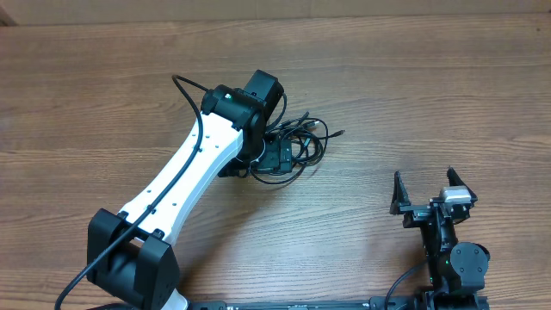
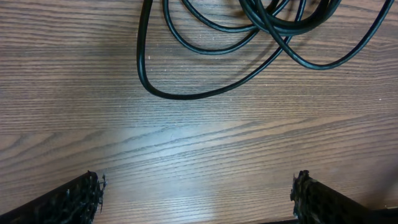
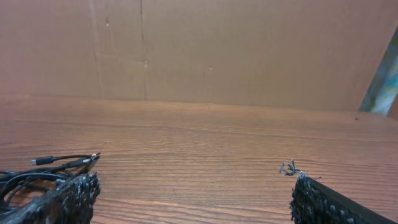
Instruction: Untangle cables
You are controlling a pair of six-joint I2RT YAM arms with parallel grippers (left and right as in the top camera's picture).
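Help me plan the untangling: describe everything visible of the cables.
The cables are thin, glossy black cords with a rubbery look, heaped in one tangle of overlapping loops lying flat on the wooden table, near its middle. Small plug ends poke out on the right. The open left gripper hangs just short of the loops, not touching; only the table visibly touches them.

Bare brown wooden tabletop (image 1: 413, 77) lies open across the frame's upper and right parts; the white-and-black robot arm (image 1: 185, 176) overhangs the tangled thin black cables (image 1: 303, 142) at centre.
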